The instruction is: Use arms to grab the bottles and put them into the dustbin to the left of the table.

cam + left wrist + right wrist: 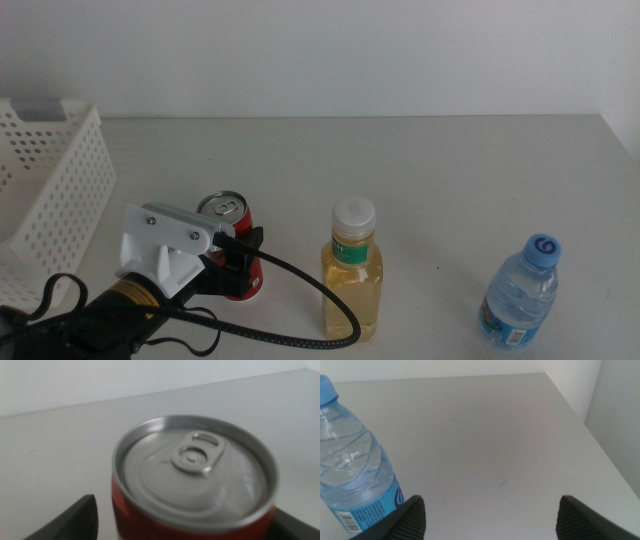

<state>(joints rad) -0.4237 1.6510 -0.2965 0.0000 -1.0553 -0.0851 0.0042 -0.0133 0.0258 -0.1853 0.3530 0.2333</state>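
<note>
The left gripper [240,262] straddles the upright can [230,245], fingers [75,521] open either side, not yet clamped; dustbin [60,185] beyond.

On the desk [420,160], the dustbin [60,170] stands at the far left of the frame. The can [232,250] is at lower centre-left, the capped bottle [353,275] just right of it, and the water bottle [520,295] well apart at lower right.
</note>
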